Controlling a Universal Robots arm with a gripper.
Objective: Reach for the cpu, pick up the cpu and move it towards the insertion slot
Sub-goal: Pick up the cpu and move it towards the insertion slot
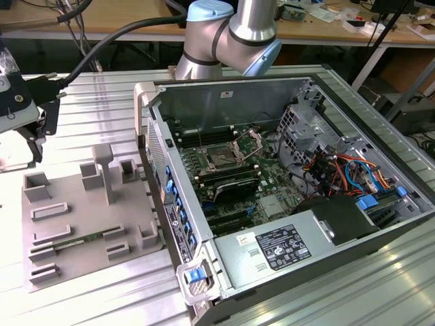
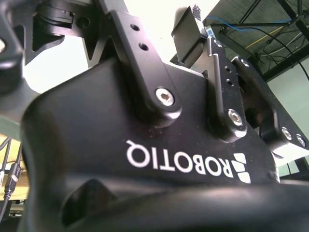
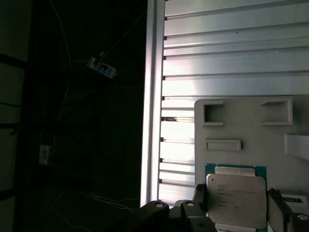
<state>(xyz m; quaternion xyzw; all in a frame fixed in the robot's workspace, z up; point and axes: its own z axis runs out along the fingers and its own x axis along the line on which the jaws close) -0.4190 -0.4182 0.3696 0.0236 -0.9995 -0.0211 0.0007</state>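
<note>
Clamped between the jaws, close under your first wrist view, you have the cpu [image 3: 236, 195]. Its silvery top faces the camera, a thin green rim shows round it, and a jaw finger [image 3: 199, 197] sits against each of two opposite edges. It hangs clear above the grey tray [image 3: 251, 140], over the part near the tray's corner, with two square recesses and one narrow one beyond it.

In the exterior view you can see the jaws raised off the tray [image 1: 75, 210], over its end at the exterior view's left. A thin green strip [image 1: 76, 240] lies in one of the tray's long recesses. The tray rests on the ribbed aluminium counter [image 1: 88, 102]. An open computer case [image 1: 224, 98] stands just beside the tray, on the exterior view's right. The insertion slot [image 1: 221, 160] lies inside that case, well apart from the tray and from the cpu you hold, with its shiny bracket [image 1: 248, 142] next to it. The arm [image 1: 251, 34] rises behind the case.
</note>
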